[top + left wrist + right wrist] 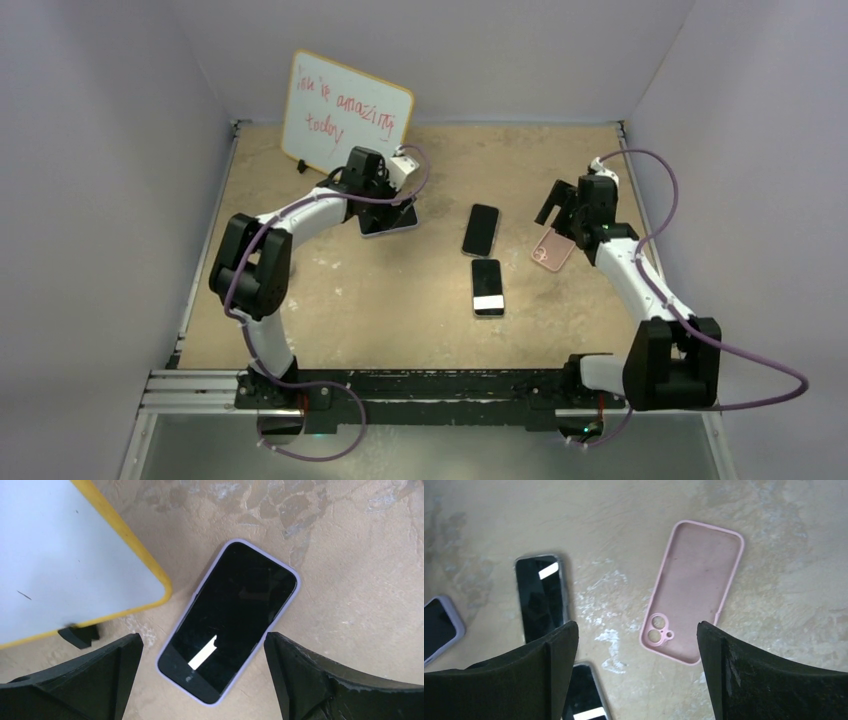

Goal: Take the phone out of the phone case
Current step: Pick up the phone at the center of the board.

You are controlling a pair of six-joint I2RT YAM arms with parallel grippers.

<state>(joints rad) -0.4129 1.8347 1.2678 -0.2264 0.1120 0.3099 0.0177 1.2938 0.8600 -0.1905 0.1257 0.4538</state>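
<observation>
A black-screened phone (230, 620) sits in a lavender phone case (297, 582), flat on the table beside the whiteboard. My left gripper (202, 645) hovers over its lower end, open, with both fingers clear of it. In the top view that gripper (385, 205) covers most of the cased phone (400, 224). An empty pink phone case (696, 585) lies inside-up at the right (552, 248). My right gripper (636, 630) is open above its camera-hole end and holds nothing; in the top view the right gripper (560, 205) is just behind the pink case.
Two bare phones lie mid-table, one dark (481, 229) and one nearer (488, 287), seen as the farther phone (541, 597) and the nearer phone (584, 695) from the right wrist. A yellow-framed whiteboard (345, 110) stands at the back left, its corner (160, 587) close to the cased phone.
</observation>
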